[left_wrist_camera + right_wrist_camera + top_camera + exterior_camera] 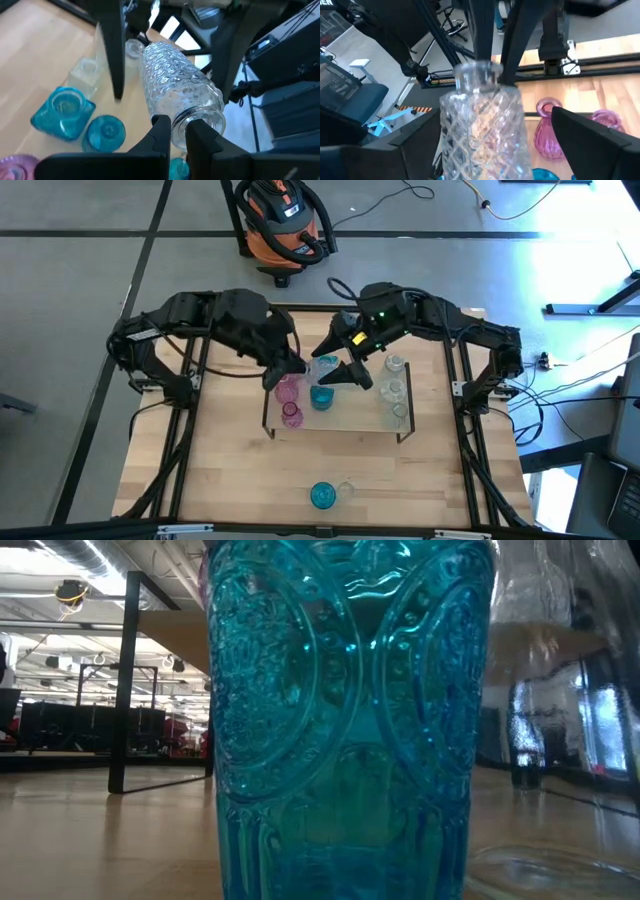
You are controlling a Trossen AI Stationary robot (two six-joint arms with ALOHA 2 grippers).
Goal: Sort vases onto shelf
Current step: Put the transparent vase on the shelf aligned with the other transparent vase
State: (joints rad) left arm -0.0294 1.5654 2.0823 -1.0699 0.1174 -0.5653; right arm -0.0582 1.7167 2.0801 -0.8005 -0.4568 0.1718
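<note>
Two grippers of mine meet above the middle of the shelf [335, 423], a low clear platform on the wooden table [230, 480]. My left gripper [174, 131] is pinched closed on the rim of a clear diamond-patterned vase [180, 92], which hangs tilted in the air with its mouth toward my left wrist. My right gripper [340, 373] stands with its fingers spread wide on either side of that same vase's body, not clamping it; from my right wrist the clear vase [482, 127] fills the gap between my dark fingers [592, 137]. From overhead, the held vase sits at the centre, two pink vases [289, 401] stand on the shelf at about eight o'clock from it, a teal vase [321, 395] at six o'clock, and clear vases [393, 390] at about three o'clock. Another teal vase [322, 495] stands beside a clear one on the table, well apart at six o'clock, near the front edge.
</note>
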